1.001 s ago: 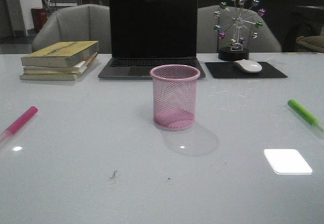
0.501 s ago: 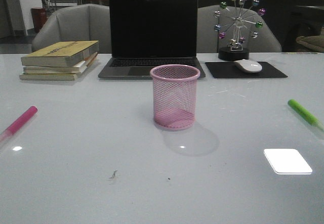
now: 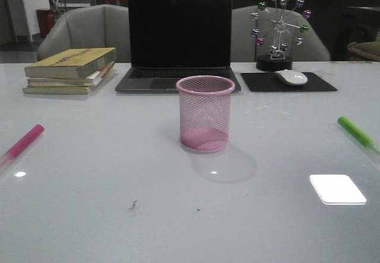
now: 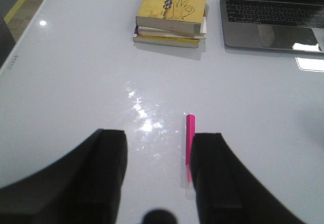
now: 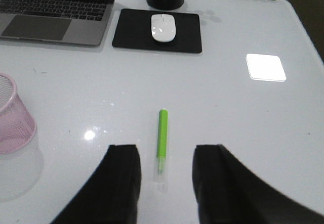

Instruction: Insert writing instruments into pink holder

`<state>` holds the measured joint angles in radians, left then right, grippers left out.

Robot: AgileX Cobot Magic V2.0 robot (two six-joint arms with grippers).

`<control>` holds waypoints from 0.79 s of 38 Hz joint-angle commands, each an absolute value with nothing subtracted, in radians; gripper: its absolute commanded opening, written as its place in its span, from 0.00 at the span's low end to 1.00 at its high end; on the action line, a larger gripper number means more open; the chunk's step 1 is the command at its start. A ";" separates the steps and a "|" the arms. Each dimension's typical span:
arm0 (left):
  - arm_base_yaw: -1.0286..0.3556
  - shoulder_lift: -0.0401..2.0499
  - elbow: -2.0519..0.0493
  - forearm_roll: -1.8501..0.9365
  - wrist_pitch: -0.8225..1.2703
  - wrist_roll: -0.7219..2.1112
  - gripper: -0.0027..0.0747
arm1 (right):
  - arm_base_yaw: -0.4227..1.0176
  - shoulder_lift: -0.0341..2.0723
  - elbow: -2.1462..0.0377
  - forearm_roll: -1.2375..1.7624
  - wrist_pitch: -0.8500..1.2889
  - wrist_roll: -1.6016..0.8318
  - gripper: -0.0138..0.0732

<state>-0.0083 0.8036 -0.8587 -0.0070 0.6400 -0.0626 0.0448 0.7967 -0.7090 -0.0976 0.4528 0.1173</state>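
Observation:
The pink holder (image 3: 205,113) stands upright mid-table, nothing inside it; its edge shows in the right wrist view (image 5: 12,117). The pink marker (image 3: 22,142) lies flat at the far left. My left gripper (image 4: 158,143) hangs open above the table, and the pink marker (image 4: 189,135) lies just inside one finger (image 4: 212,168). The green marker (image 3: 356,132) rests flat at the far right. My right gripper (image 5: 164,155) is open above it, the green marker (image 5: 162,140) lying between the fingers, untouched. Neither arm shows in the front view.
A stack of books (image 3: 70,70) sits at the back left and a laptop (image 3: 178,43) behind the cup. A mouse (image 3: 290,77) on a black pad (image 3: 287,83) and a ferris-wheel ornament (image 3: 278,31) stand at the back right.

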 commanded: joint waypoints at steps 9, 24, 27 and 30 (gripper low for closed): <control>-0.005 0.813 -0.889 -0.049 0.574 -0.064 0.44 | 0.038 1.058 -0.920 -0.084 0.547 0.113 0.60; -0.005 0.813 -0.889 -0.096 0.574 -0.064 0.43 | 0.030 1.618 -1.401 -0.084 0.769 0.113 0.60; -0.005 0.813 -0.889 -0.097 0.574 -0.064 0.43 | 0.030 1.697 -1.456 -0.084 0.780 0.113 0.60; -0.005 0.813 -0.889 -0.099 0.574 -0.064 0.43 | 0.030 1.766 -1.506 -0.084 0.801 0.113 0.60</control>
<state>-0.0083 0.8177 -0.8587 -0.0861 0.6479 -0.0626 0.0392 1.7407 -1.4219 -0.0796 0.8072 0.1173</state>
